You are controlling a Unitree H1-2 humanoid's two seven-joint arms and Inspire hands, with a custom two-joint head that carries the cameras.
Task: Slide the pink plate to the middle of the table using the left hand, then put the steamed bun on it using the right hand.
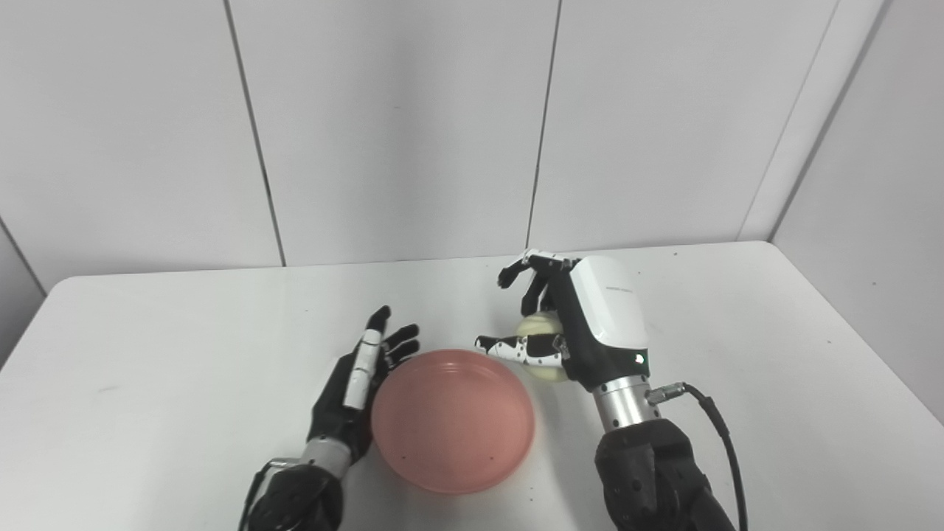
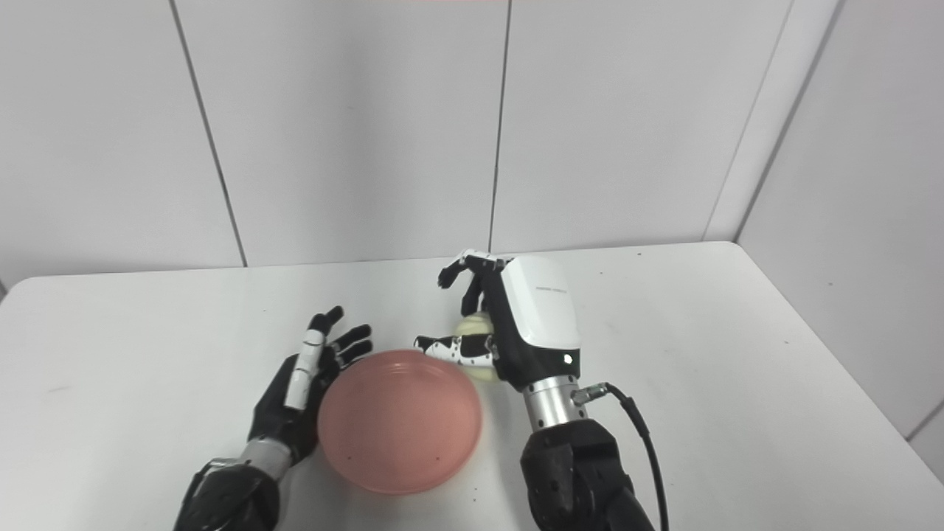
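The pink plate (image 1: 452, 420) lies on the white table (image 1: 184, 354), near its front middle. My left hand (image 1: 359, 383) is open, fingers spread, resting against the plate's left rim. The pale steamed bun (image 1: 540, 330) is just right of the plate's far right rim. My right hand (image 1: 568, 324) is wrapped around it: the thumb lies across the bun's near side and the fingers (image 1: 525, 276) curl over its far side. I cannot tell whether the bun touches the table. The bun also shows in the right eye view (image 2: 476, 327).
A black cable (image 1: 719, 435) runs from my right wrist down along the forearm. White wall panels stand right behind the table's far edge (image 1: 442, 259). The table's right edge (image 1: 855, 332) runs diagonally.
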